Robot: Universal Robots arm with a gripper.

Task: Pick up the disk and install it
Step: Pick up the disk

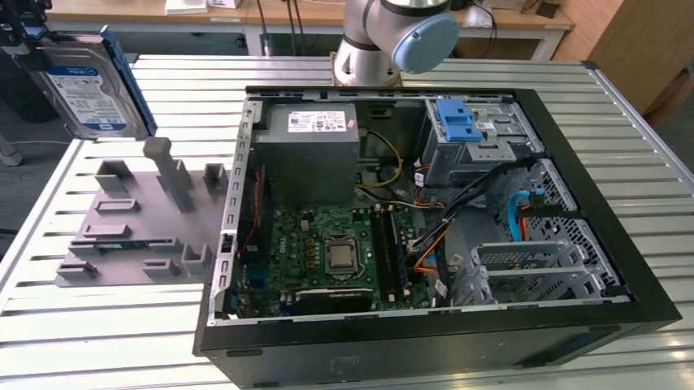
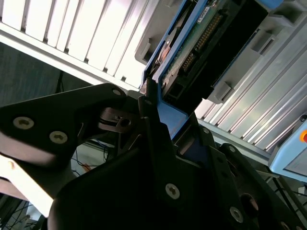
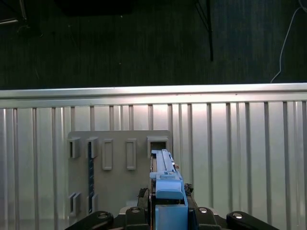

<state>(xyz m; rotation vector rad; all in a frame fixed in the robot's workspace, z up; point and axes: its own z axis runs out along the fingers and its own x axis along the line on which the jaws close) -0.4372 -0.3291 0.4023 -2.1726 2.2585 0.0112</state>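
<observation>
Disk in the exterior view: the disk (image 1: 93,81) hangs up in the air at the exterior view's left. It is above the grey holder (image 1: 130,227) and well apart from the open computer case (image 1: 434,345).
Gripper in the exterior view: my gripper (image 1: 32,39) is pinching the disk at its top end.
Case worry: the blue latch (image 1: 457,122) sits in the far corner of the case, with wires (image 1: 477,195) near it. I think the disk could bump the case wall or catch a wire if I come in too low.
Grip in the second wrist view: my fingers (image 2: 152,110) press on the thin blue frame (image 2: 170,120) and nothing else. The green board side of the disk (image 2: 206,36) sticks far out past them.
Slip worry: that is a small hold on a long thing. I think a quick swing could make it tip or slide out.
Line-up in the first wrist view: I see the disk (image 3: 165,175) edge-on, over the grey holder (image 3: 120,143) and the counter (image 3: 240,143).
Drop worry: if it falls, it hits the holder's posts or the hard counter and may break.
Tilt worry: if it goes in crooked, it could jam.
</observation>
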